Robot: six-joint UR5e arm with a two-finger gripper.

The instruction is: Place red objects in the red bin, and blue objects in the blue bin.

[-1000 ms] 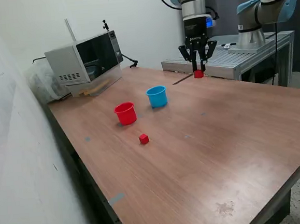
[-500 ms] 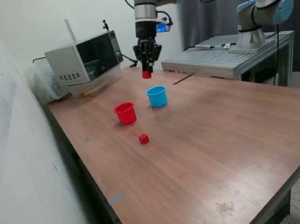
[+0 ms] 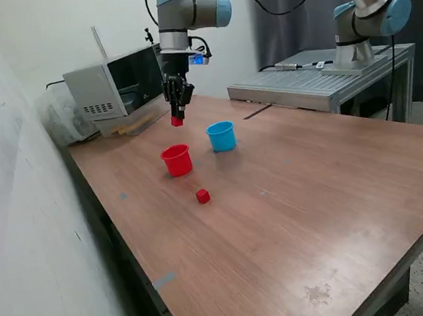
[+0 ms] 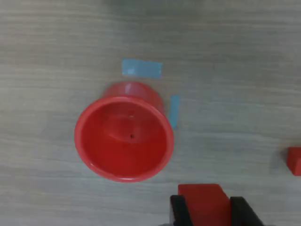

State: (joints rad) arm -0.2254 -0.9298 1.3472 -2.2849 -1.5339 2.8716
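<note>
End effector (image 3: 177,115) hangs in the air above the table (image 3: 331,192), fingers pointing down, clamped on a red cube (image 3: 177,121); the wrist view shows the held cube (image 4: 202,203) pinched between two black fingers (image 4: 178,209). It sits above and slightly toward the far edge of the table from the red cup (image 3: 176,160), not touching it. Red cup stands upright, open top, near the table's left edge as the exterior view shows it; in the wrist view the red cup (image 4: 124,137) is seen from above, with no cube inside and a small dark spot on its floor. Two pieces of light blue tape (image 4: 141,68) lie on the wood just beside the cup's base. Blue cup (image 3: 221,136) stands upright just to the exterior view's right of the red cup, apart from it. A second red cube (image 3: 203,196) rests on the table nearer the front edge than the red cup, apart from it; the same cube (image 4: 295,161) shows at the border of the wrist view. Microwave (image 3: 121,81) sits at the far left corner of the table. A second arm (image 3: 366,21) stands on a metal bench (image 3: 322,80) beyond the far edge.
</note>
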